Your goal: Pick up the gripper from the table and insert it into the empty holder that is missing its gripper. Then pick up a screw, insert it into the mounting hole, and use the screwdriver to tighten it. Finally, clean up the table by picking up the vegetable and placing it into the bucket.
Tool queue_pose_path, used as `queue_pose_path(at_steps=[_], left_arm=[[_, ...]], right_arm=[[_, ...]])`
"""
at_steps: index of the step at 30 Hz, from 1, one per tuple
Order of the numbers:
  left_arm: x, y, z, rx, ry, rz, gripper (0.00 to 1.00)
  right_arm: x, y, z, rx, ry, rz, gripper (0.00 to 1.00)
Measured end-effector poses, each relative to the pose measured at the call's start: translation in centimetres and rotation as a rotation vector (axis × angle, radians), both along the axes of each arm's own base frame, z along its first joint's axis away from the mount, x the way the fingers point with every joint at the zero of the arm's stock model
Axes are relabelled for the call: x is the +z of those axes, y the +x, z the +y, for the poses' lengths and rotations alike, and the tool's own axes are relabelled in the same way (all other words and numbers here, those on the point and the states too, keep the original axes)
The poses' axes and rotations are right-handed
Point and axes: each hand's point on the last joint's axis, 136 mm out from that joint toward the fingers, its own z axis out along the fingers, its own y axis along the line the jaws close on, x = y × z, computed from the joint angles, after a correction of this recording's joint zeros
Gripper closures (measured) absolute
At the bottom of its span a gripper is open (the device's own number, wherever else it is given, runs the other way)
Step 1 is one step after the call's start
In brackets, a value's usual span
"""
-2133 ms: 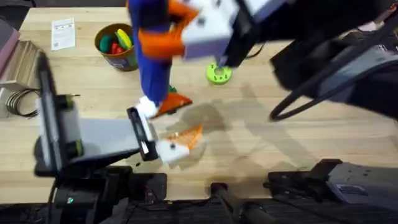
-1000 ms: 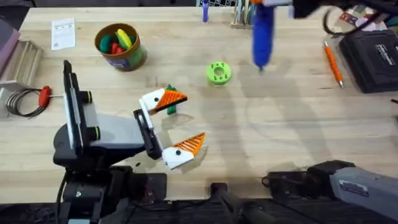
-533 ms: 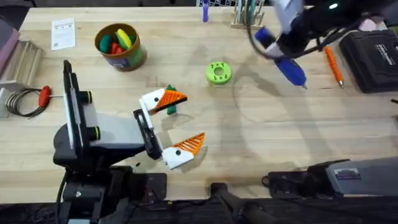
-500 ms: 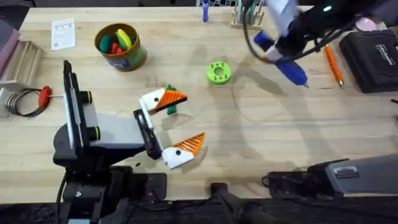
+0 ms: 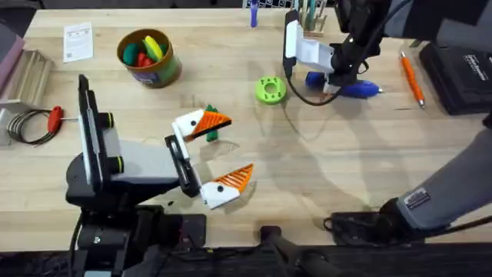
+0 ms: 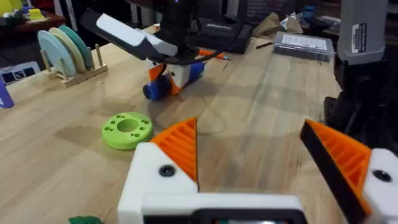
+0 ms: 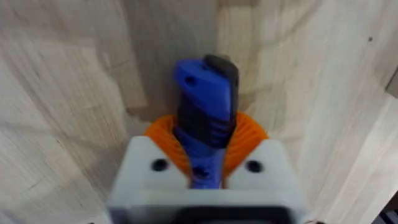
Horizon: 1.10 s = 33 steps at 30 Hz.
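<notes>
- One screwdriver lies flat on the table at the far right of centre, its metal tip pointing toward the right edge.
- The right gripper is clamped around its blue body; the right wrist view shows the orange pads pressed against both sides of the screwdriver.
- One lime-green disc sits on the wood just to the left of the screwdriver, apart from it.
- One vegetable lies near the table's middle, mostly hidden under the upper finger of the left gripper.
- The left gripper's two white-and-orange fingers are spread wide, holding nothing.
- One bucket stands at the far left, with red, green and yellow pieces inside.
- One thin orange tool lies at the far right, beside a black case.
- One red-handled tool rests at the left edge, next to a wire coil.
- The left wrist view adds what the overhead does not: the disc has a hollow centre, and a wooden rack of upright plates stands behind it.
- There too, the screwdriver shows side-on under the right arm.
</notes>
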Motion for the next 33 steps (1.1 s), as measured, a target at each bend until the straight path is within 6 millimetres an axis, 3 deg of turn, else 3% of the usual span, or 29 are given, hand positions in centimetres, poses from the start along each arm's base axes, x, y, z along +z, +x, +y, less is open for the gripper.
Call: queue_pose_path(at_steps=[5,6,7,14,16,20,25,33], left_arm=[[0.0,0.0,0.0,0.000,0.000,0.000,0.014],[0.0,0.0,0.0,-0.001,0.000,0.000,0.014],[0.0,0.0,0.0,0.000,0.000,0.000,0.014],[0.0,0.0,0.0,0.000,0.000,0.000,0.013],[0.0,0.0,0.0,-0.001,0.000,0.000,0.014],[0.1,0.3,0.1,0.016,0.000,-0.007,0.015],[0.8,1.6,0.8,0.101,-0.040,0.028,0.015],[1.0,3.2,2.7,0.298,-0.049,0.211,0.015]], right_arm=[[0.5,0.5,-0.1,-0.009,-0.010,-0.024,0.161],[0.6,0.6,0.0,-0.019,-0.008,-0.032,0.058],[0.7,0.8,0.1,-0.039,-0.002,-0.040,0.030],[1.9,1.2,1.2,-0.298,0.117,-0.090,0.019],[3.5,1.2,2.1,-0.358,0.197,-0.114,0.020],[8.5,1.2,4.0,-0.482,0.392,-0.186,0.018],[14.6,0.1,4.8,-0.710,0.612,-0.251,0.017],[19.9,-5.0,4.6,-0.989,0.798,-0.206,0.017]])
